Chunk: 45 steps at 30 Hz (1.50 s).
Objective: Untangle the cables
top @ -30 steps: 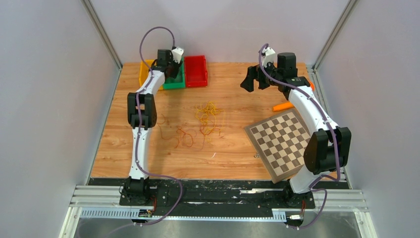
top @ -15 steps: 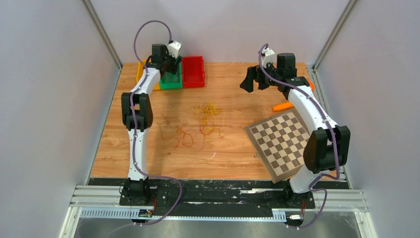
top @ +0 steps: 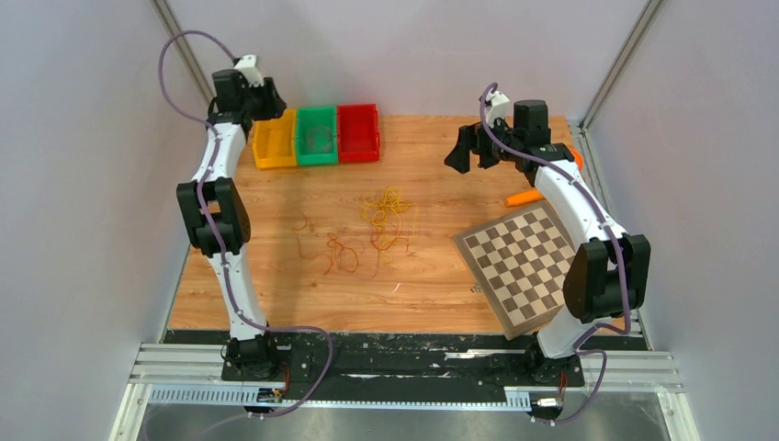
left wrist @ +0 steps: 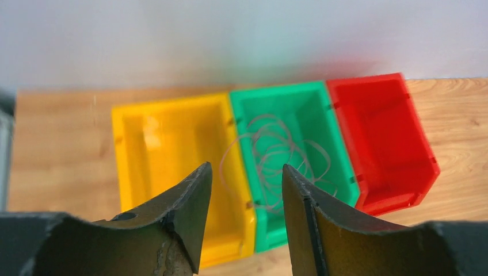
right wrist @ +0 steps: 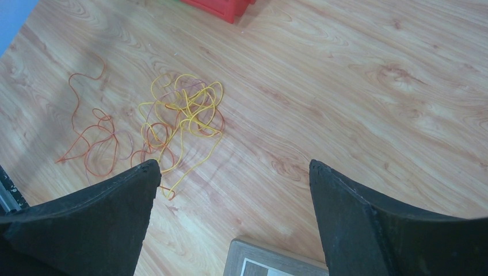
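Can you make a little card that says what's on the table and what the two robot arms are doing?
cables: yellow, orange and red, tangled on the table
bins: yellow bin, green bin, red bin, side by side
in green bin: a pale wiry coil
left end effector: open, empty, raised by the bins
right end effector: open, empty, in the air
also there: checkerboard, orange carrot-shaped piece

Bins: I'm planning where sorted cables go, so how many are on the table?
3, side by side at the far left: the yellow bin leftmost, the green bin in the middle, the red bin rightmost. None seems hidden.
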Tool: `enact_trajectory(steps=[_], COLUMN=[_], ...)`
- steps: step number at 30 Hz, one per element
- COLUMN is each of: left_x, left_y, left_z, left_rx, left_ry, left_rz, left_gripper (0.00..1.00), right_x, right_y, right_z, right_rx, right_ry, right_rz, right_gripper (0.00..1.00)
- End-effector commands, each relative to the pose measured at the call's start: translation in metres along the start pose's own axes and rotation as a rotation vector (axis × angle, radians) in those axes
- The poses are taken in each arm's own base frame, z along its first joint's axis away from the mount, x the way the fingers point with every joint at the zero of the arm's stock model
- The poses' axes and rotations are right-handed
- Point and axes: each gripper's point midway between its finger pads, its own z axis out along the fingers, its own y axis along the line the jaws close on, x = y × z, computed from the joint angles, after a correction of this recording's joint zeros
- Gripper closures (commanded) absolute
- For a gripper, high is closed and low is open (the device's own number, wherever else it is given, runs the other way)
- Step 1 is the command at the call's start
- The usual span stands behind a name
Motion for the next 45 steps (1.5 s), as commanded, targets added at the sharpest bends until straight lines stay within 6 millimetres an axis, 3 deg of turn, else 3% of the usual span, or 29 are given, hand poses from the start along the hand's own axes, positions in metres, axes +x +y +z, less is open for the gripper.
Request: enact_trajectory(steps=[1,7,24,31,36,40,45], left_x=[0.027,0.057,0.085,0.077,0.058,0.055,0.076], left_y=[0.001,0.031,0.042,0.03,0.015,0.001,-0.011], left_z=[-0.002,0.008,0.033,0.039,0.041,0.049,0.066], left_rx=[0.069,0.01,0.018,0.079,0.122,0.146,0.147], left_ry=[0.053,0.09,0.115,0.089,0.043,0.038,0.088], left_rz=[-0.246,-0.316,-0.349,-0.314,-0.27,-0.238,-0.201], left_gripper=[0.45,0.47,0.49,0.73,0.99,1.0,1.0], right_x=[-0.012,-0.014,-0.014,-0.011,-0.01,-0.007,-0.006], right_y=[0.009,0.008,0.001,-0.001,-0.001,-0.002,-0.003], right_z=[-0.013,-0.014,-0.011,-0.008,-0.009,-0.009,-0.01], right_rx=[-0.013,-0.002,0.023,0.023,0.025,0.032,0.041], right_ry=[-0.044,-0.049,-0.038,-0.029,-0.026,-0.021,-0.02], right_rz=[-0.008,-0.013,-0.008,-0.001,-0.006,-0.005,-0.008], right_gripper=[0.0,0.0,0.0,0.01,0.01,0.01,0.01])
